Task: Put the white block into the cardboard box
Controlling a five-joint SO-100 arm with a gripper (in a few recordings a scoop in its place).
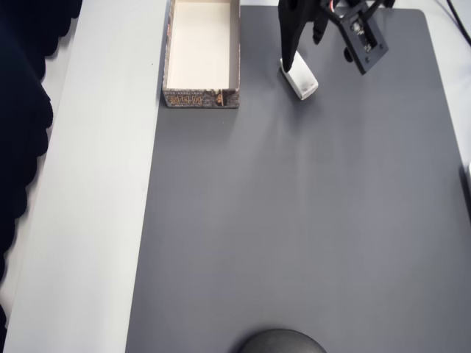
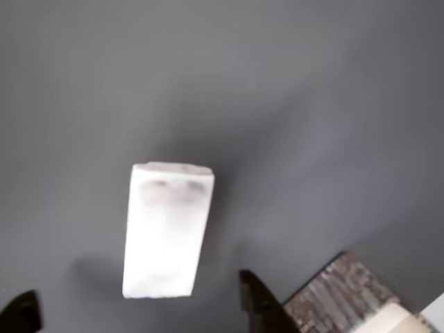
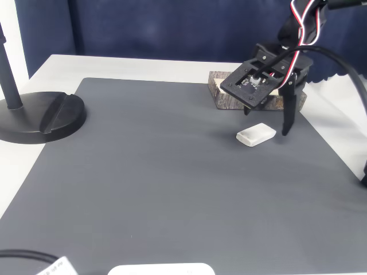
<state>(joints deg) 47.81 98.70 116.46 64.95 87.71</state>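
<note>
one white block (image 2: 166,229) – open pincer (image 2: 139,305) above; one cardboard box (image 1: 202,55).

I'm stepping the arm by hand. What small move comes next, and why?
Probably lower the gripper straight down around the block. The fingers stand open, one either side of the block's near end, and it lies flat on the mat, not yet gripped.

The cardboard box (image 1: 202,51) is cut off by the top edge overhead, and partly hidden behind the gripper (image 3: 266,123) in the fixed view. The white block (image 2: 166,229) comes out pretty blurred in the wrist view.
</note>
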